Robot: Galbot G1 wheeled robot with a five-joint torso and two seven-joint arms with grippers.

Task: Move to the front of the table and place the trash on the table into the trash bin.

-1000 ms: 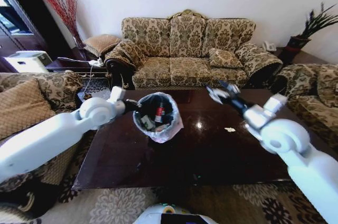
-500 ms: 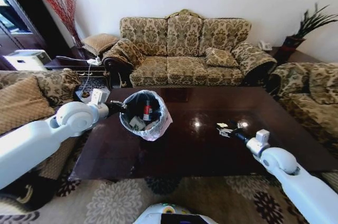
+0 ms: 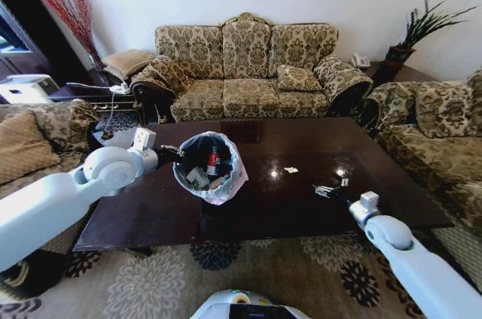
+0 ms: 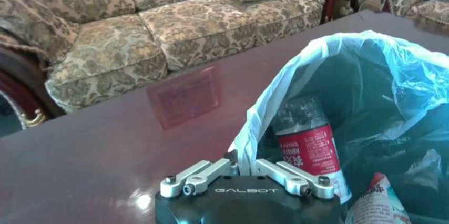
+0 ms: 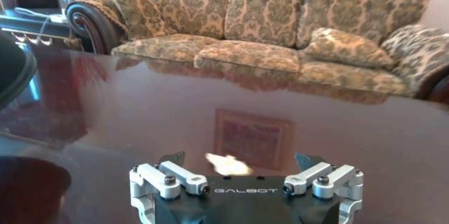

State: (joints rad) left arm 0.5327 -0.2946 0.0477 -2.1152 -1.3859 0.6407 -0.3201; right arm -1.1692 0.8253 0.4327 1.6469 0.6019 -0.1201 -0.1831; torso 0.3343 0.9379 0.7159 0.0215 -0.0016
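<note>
The trash bin (image 3: 218,183), black with a pale bag over its rim, stands on the left part of the dark table (image 3: 301,217). My left gripper (image 3: 170,155) is shut on its near-left rim; the left wrist view shows the left gripper (image 4: 242,167) pinching the bag edge. Inside the trash bin (image 4: 365,92) lie a red-labelled bottle (image 4: 308,142) and a printed wrapper (image 4: 375,203). One white paper scrap of trash (image 3: 291,170) lies mid-table. My right gripper (image 3: 328,190) hovers low, open, just short of it. In the right wrist view the scrap (image 5: 226,164) sits between the fingers of the right gripper (image 5: 240,159).
A patterned sofa (image 3: 248,71) stands behind the table, armchairs to the left (image 3: 30,138) and right (image 3: 437,131). A potted plant (image 3: 410,33) sits on a side table at the back right. A patterned rug (image 3: 248,274) lies along the table's front edge.
My right arm has dropped from high over the table to just above its surface near the paper scrap. The camera has shifted. The left gripper keeps its hold on the bin.
</note>
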